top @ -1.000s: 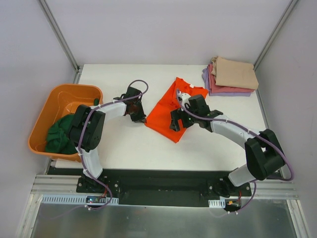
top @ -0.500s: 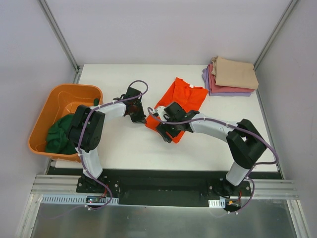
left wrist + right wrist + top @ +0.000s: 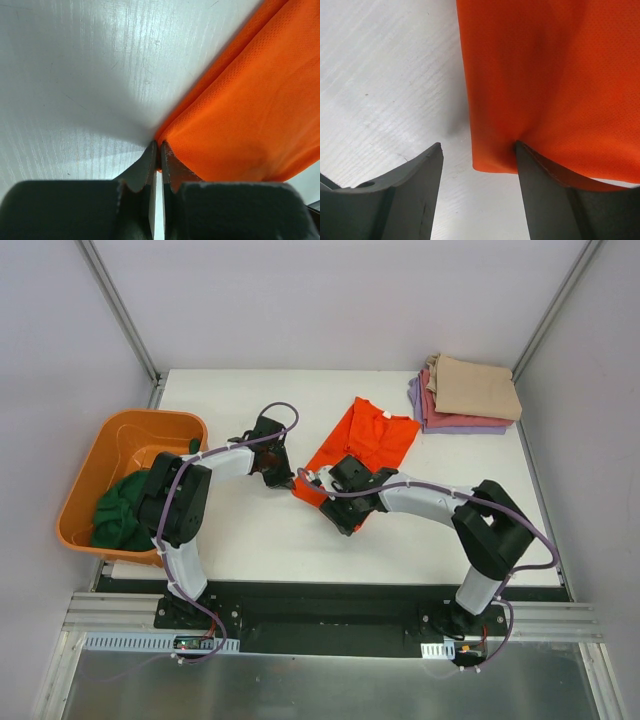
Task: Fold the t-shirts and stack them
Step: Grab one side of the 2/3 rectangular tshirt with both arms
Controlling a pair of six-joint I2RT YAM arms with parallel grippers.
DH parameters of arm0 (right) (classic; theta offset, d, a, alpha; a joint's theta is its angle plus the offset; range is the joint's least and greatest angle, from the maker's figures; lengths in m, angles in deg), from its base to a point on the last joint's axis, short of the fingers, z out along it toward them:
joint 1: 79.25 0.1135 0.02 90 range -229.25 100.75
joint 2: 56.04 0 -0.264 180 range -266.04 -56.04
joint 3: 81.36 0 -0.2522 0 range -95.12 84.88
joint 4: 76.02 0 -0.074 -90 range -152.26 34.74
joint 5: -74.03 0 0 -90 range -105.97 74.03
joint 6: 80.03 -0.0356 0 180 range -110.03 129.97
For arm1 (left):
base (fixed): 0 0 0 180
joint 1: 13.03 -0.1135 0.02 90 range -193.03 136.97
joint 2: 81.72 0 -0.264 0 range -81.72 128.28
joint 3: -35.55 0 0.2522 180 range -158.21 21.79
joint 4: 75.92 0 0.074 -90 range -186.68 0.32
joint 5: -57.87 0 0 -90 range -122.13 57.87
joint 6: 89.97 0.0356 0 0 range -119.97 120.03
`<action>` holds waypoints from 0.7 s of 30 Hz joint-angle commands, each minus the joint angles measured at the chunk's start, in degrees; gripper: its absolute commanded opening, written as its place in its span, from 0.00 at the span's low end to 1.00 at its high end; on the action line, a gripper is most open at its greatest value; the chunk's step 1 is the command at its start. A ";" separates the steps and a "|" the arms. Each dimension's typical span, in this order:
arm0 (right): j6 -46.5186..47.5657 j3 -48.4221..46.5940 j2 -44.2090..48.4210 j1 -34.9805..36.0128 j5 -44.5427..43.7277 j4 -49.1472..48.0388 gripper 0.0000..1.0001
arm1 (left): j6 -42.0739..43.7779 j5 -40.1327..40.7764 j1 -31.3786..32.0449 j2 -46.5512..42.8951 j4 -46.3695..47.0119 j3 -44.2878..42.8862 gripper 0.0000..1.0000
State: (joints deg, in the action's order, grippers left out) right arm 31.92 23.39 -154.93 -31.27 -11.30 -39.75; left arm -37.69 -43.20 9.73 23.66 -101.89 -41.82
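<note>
Orange t-shirt mid-fold, we judge — our left gripper pinches its corner, our right gripper gapes astride the hem nearest the table front edge; next we clamp, then lift.

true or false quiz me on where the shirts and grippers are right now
1. The left gripper has its fingers shut on a corner of the orange t-shirt. True.
2. The right gripper has its fingers shut. False: they are open, one on each side of the orange t-shirt's edge.
3. The dark green t-shirt lies bunched in the orange tub. True.
4. The tan t-shirt is at the bottom of the folded stack. False: it is on top, over the pink-red t-shirt and the lavender t-shirt.
</note>
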 commanded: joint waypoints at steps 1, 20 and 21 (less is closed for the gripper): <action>-2.00 0.59 0.63 1.23 -6.57 3.07 0.62 | 0.18 2.46 -1.14 -2.46 -1.24 1.13 0.00; -0.86 -0.03 1.52 5.28 -7.65 2.81 0.57 | 0.36 1.75 -1.23 -2.37 -1.33 1.12 0.00; -0.77 0.32 0.90 5.27 -8.00 2.64 0.57 | 0.45 1.67 -1.32 -2.38 -1.33 1.12 0.00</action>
State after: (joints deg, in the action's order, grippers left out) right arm 31.16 23.82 -152.24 -25.96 -19.17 -38.33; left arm -37.69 -43.18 9.34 23.40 -101.89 -41.52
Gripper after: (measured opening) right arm 0.585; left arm 0.009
